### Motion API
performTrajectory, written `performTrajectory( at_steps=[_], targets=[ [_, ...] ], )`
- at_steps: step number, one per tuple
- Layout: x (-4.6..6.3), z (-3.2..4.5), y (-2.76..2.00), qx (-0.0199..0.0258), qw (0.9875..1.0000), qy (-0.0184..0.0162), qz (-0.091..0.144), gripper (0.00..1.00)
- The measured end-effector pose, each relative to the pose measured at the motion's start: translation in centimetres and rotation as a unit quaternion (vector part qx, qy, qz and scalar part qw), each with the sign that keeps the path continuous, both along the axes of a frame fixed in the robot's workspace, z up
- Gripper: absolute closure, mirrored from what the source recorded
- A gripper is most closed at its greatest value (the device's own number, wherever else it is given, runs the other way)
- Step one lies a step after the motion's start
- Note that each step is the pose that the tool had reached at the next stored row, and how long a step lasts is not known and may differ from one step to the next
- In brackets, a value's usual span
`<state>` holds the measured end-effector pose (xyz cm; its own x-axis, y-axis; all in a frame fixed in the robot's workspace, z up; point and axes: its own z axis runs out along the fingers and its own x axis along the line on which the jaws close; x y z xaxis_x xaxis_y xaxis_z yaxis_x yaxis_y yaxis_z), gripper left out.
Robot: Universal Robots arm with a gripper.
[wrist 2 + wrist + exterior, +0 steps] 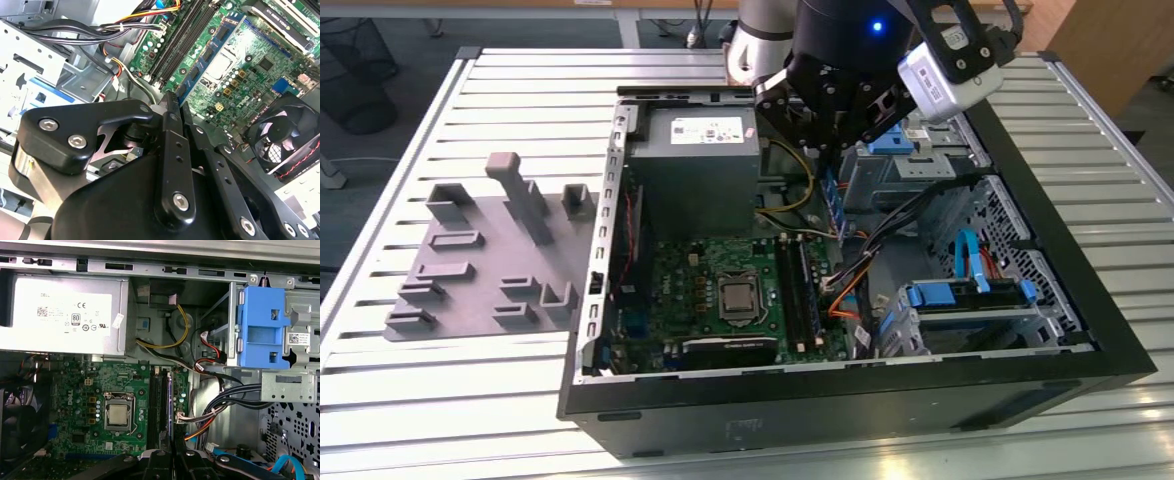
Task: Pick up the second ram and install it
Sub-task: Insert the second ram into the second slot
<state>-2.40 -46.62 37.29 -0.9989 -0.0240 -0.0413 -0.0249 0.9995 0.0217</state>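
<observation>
1. Computer case [854, 390] lies open beneath the gripper [825, 150].
2. Motherboard [75, 405] sits on the case floor, straight below the fingertips.
3. Gripper looks clamped on the memory stick [210, 50], which hangs under it, clear of the board.
4. Black slots [159, 405] lie below, just beside the stick's lower edge; its long axis runs parallel to them.

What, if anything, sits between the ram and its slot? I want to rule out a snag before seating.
Nothing visible does. The hand holds the second ram above the long black slots, lined up with them in the first wrist view. The cables lie beside the slots, not across them.
</observation>
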Motion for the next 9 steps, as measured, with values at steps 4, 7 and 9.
performTrajectory(
  at_steps=[4, 7, 9],
  targets=[
    [0.0, 0.0, 0.0, 0.0, 1.0, 0.0, 0.0, 0.86],
    [0.0, -0.07, 0.0, 0.0001, 1.0, 0.0001, 0.0, 0.86],
    [0.0, -0.36, 0.0, 0.0001, 1.0, 0.0005, 0.0, 0.86]
  ],
)
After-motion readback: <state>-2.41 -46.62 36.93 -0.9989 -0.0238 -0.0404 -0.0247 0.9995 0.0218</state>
